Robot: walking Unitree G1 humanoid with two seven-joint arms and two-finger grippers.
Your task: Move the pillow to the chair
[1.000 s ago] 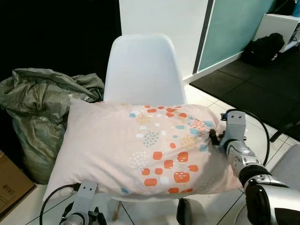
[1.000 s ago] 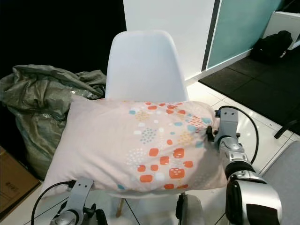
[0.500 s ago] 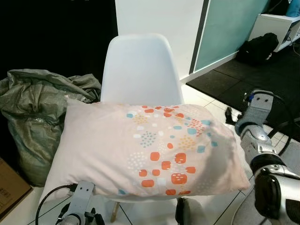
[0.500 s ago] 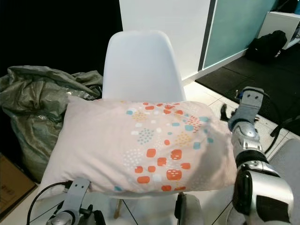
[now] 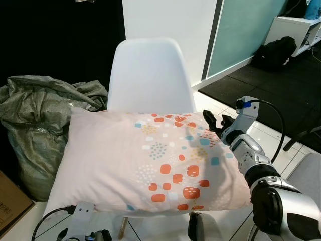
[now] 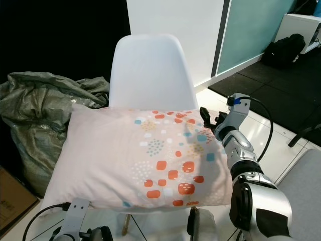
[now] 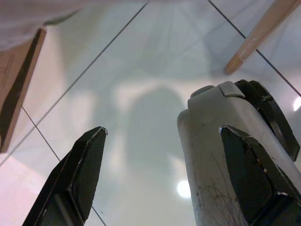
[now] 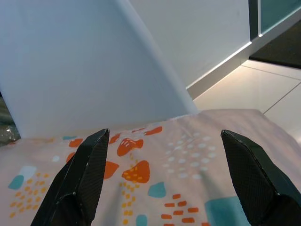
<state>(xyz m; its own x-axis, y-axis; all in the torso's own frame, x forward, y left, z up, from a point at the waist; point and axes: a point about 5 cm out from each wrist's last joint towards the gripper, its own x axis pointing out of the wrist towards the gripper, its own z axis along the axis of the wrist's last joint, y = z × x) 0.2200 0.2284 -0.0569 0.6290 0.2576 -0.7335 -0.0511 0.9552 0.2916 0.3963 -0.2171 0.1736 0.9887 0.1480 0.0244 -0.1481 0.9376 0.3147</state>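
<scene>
1. We see the pillow (image 5: 150, 160) lying across the chair (image 5: 149, 75) seat, overhanging both side edges.
2. Our right gripper (image 5: 214, 122) hovers spread wide at its right rear corner, holding nothing.
3. Our left gripper (image 7: 164, 174) hangs parted, empty, over the floor (image 7: 141, 94).

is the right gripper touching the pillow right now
Cannot tell. In the left eye view the right gripper hovers over the pillow's far right corner with fingers spread. The right wrist view shows nothing between them, but neither view plainly shows contact or gap.
</scene>
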